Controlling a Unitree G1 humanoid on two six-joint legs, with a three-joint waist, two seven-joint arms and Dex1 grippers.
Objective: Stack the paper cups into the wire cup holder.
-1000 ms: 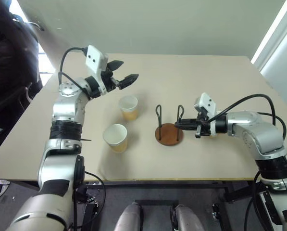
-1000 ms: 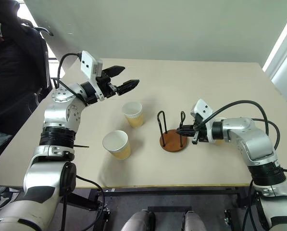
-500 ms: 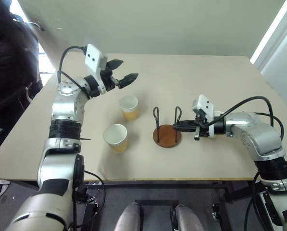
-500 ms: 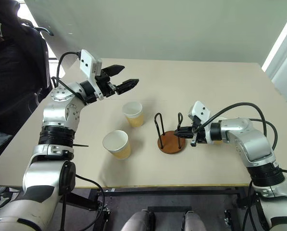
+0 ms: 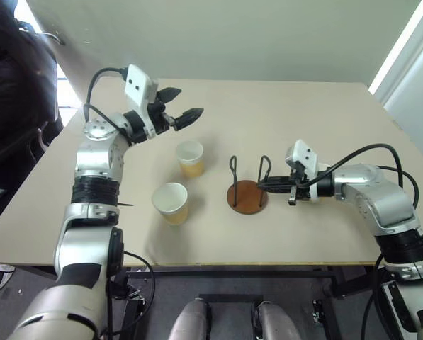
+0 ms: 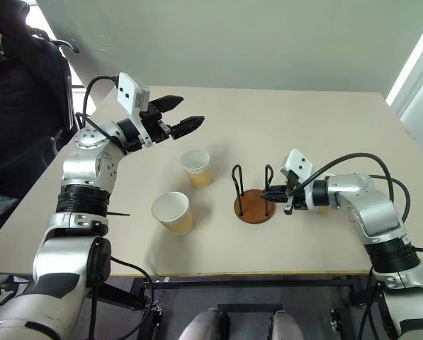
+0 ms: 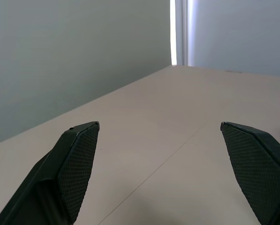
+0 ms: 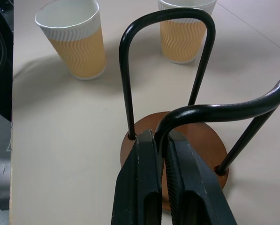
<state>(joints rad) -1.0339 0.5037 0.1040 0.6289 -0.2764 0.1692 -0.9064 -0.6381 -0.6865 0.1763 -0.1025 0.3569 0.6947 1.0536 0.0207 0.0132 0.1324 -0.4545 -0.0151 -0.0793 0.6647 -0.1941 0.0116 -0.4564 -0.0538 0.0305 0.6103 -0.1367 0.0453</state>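
I have the right gripper (image 5: 262, 184) pinched shut on the nearer wire loop of the wire cup holder (image 5: 247, 195) at centre frame, two paper cups (image 5: 190, 157) (image 5: 171, 202) upright just left of it, and the left gripper (image 5: 182, 107) spread wide, empty, at upper left.
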